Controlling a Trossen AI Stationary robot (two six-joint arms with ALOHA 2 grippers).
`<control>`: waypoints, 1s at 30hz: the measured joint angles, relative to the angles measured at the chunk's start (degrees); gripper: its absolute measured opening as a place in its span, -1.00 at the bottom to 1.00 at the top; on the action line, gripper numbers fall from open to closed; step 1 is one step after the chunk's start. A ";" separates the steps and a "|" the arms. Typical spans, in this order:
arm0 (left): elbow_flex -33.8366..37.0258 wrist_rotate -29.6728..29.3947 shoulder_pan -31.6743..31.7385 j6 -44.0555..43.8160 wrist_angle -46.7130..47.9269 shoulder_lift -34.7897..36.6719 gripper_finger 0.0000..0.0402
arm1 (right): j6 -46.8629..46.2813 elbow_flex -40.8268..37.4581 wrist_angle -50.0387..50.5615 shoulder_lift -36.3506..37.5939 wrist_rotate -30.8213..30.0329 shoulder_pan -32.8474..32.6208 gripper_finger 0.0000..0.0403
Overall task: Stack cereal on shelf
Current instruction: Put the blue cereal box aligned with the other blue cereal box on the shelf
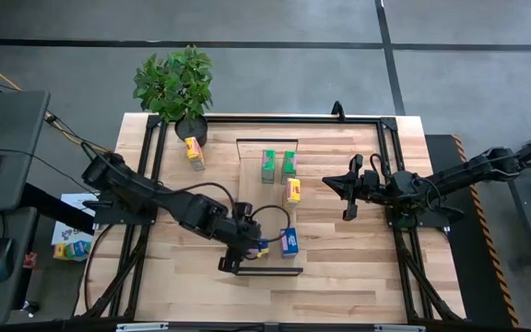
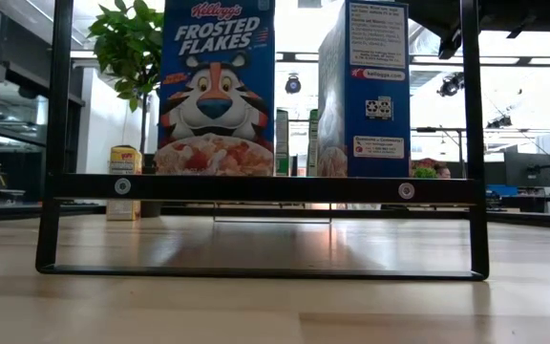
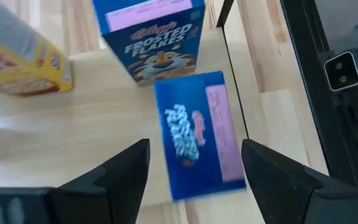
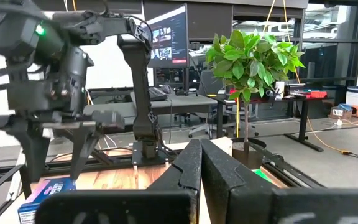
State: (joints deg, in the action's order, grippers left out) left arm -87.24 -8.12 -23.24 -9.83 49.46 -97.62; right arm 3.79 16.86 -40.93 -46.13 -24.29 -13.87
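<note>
Left gripper (image 1: 245, 251): fingers spread wide, poised directly over a blue Frosted Flakes box (image 1: 262, 247) at the near end of the shelf (image 1: 275, 217). In the left wrist view that box (image 3: 197, 134) sits between the two fingers (image 3: 126, 168) with clearance on each side, nothing clamped. Judged purpose of the pose: straddling the box, either to close on it or having just set it down; which cannot be told.

Right gripper (image 1: 347, 191): fingers pressed together, empty, hovering to the right of the shelf, well apart from any box. Judged to be waiting.

Cereal, counted from the high view, six boxes:
- Blue, two: the one under the left gripper, and a second (image 1: 289, 241) just to its right. Both stand upright at the near end, side by side in the low view (image 2: 218, 88) and (image 2: 363, 91).
- Green, two: (image 1: 268, 166) and (image 1: 289, 163), paired near the shelf's far end.
- Yellow, two: one (image 1: 292, 190) mid-shelf on the right; one (image 1: 194, 153) off the shelf, on the tabletop (image 1: 358, 267) at far left, beside the potted plant (image 1: 175, 88).

Shelf, one: narrow plank running near to far at table centre, black bracket (image 2: 265, 188) at the near end.

Judged status: five boxes on the plank, one yellow outstanding.
</note>
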 joint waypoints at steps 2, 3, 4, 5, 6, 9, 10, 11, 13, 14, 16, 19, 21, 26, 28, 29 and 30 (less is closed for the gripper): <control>0.00 0.00 0.00 -0.51 0.17 0.97 0.22 | 0.00 0.00 0.02 0.01 0.00 0.02 -1.00; 0.00 0.00 -0.02 -0.69 0.30 1.64 0.22 | 0.02 0.00 0.02 0.01 0.00 0.01 -1.00; 0.00 0.06 -0.02 -0.97 0.60 2.16 0.22 | 0.01 0.00 0.02 0.02 0.00 0.02 -1.00; 0.00 0.21 -0.03 -1.05 0.55 2.63 0.22 | 0.01 0.00 0.07 0.00 0.00 0.01 -1.00; 0.00 0.31 -0.16 -1.32 0.67 3.18 0.22 | 0.00 0.00 0.20 0.00 0.00 0.00 -1.00; 0.00 -1.05 -0.88 -2.85 2.44 4.43 0.20 | -0.35 0.00 0.55 -0.05 0.00 0.01 -1.00; 0.00 -1.96 -1.34 -3.19 2.89 4.74 0.17 | -0.37 0.00 0.74 -0.09 0.00 0.02 -1.00; 0.13 -3.22 -2.01 -3.44 3.91 4.94 0.13 | -0.37 0.00 0.76 -0.09 0.02 0.00 -1.00; 1.04 -6.05 -3.71 -3.65 4.38 5.13 -0.01 | -0.36 0.00 1.00 -0.09 0.04 0.01 -1.00; 1.62 -7.55 -4.79 -4.10 4.13 5.15 -0.11 | -0.37 0.00 1.06 -0.09 0.04 0.01 -1.00; 3.87 -10.06 -7.11 -5.35 3.55 5.77 -0.35 | -0.37 0.00 1.07 -0.07 0.18 0.02 -1.00; 7.82 -12.29 -9.99 -7.29 -0.33 6.68 -0.81 | -0.37 0.00 1.29 -0.09 0.26 0.02 -1.00; 10.53 -13.70 -11.36 -9.17 -1.69 7.39 -0.94 | -0.37 0.00 1.31 -0.09 0.26 0.02 -1.00; 16.39 -15.54 -12.58 -11.02 -8.40 10.78 -0.99 | -0.39 0.00 0.84 -0.09 0.31 0.01 -1.00; 19.21 -15.44 -12.32 -11.09 -11.35 12.59 -0.99 | -0.39 0.00 0.84 -0.09 0.31 0.02 -1.00; 20.85 -14.89 -12.16 -11.07 -13.52 13.71 -1.00 | -0.39 0.00 0.90 -0.09 0.33 0.01 -1.00; 22.71 -13.67 -11.88 -11.06 -16.03 14.89 -1.00 | -0.39 0.00 0.85 -0.09 0.33 0.02 -1.00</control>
State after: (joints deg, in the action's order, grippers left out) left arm -64.54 -21.79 -35.13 -20.88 33.43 -82.73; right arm 3.40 16.86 -40.08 -46.22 -23.97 -13.85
